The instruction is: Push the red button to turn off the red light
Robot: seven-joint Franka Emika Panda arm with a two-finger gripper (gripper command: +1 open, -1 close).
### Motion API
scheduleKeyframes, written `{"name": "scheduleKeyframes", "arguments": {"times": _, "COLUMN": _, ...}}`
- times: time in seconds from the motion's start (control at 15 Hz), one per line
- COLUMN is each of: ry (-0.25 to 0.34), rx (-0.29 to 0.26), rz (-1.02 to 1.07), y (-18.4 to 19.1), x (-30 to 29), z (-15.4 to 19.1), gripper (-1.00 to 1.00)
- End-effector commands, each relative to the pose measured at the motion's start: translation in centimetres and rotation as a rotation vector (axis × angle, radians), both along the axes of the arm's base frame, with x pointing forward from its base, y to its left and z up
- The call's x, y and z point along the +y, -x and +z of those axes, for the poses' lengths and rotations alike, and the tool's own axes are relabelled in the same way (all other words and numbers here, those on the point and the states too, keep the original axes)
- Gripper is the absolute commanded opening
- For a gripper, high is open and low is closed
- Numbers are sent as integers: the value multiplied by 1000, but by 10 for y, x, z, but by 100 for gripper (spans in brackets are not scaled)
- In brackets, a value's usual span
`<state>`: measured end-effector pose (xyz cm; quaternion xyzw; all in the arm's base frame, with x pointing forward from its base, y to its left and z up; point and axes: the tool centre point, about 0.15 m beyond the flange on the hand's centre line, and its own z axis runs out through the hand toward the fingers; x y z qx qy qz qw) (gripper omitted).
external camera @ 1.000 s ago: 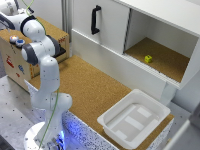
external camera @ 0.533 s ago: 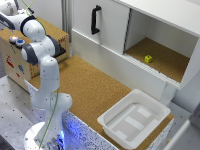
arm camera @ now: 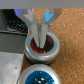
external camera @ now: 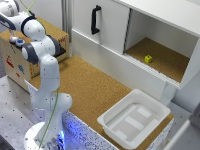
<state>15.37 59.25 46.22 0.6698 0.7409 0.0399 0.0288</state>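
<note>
In the wrist view the red button (arm camera: 42, 48) is a round red disc in a grey ring housing on a cork-topped surface. My gripper (arm camera: 40, 42) is shut, its fingertips (arm camera: 37, 36) together and resting on the button's middle. A blue round button (arm camera: 39, 78) sits in a matching grey housing right beside it. In the exterior view my gripper (external camera: 12, 34) is down on top of the wooden box (external camera: 15, 60) at the exterior view's left, over the red button (external camera: 13, 39). I cannot tell whether a red light is lit.
A white cabinet with a black handle (external camera: 95, 19) and an open compartment holding a small yellow object (external camera: 148, 58) stands at the back. A white tray (external camera: 134, 119) lies on the cork table at the exterior view's lower right. A dark device (arm camera: 14, 21) lies near the buttons.
</note>
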Motion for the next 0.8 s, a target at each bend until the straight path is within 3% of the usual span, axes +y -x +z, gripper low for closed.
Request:
{"name": "scheduleKeyframes", "arguments": {"times": 0.0, "ry": 125, "rx": 20, "rz": -23, "y": -22, "x": 15, "z": -1, "gripper": -100}}
{"name": "scheduleKeyframes", "arguments": {"times": 0.27, "ry": 20, "rx": -25, "rz": -79, "y": -38, "x": 13, "z": 59, "gripper": -100}}
{"name": "scheduleKeyframes", "arguments": {"times": 0.33, "ry": -7, "rx": -30, "rz": -114, "y": -45, "x": 10, "z": 69, "gripper": 100}}
{"name": "scheduleKeyframes", "arguments": {"times": 0.73, "ry": -29, "rx": -39, "rz": -211, "y": -63, "x": -1, "z": 65, "gripper": 100}}
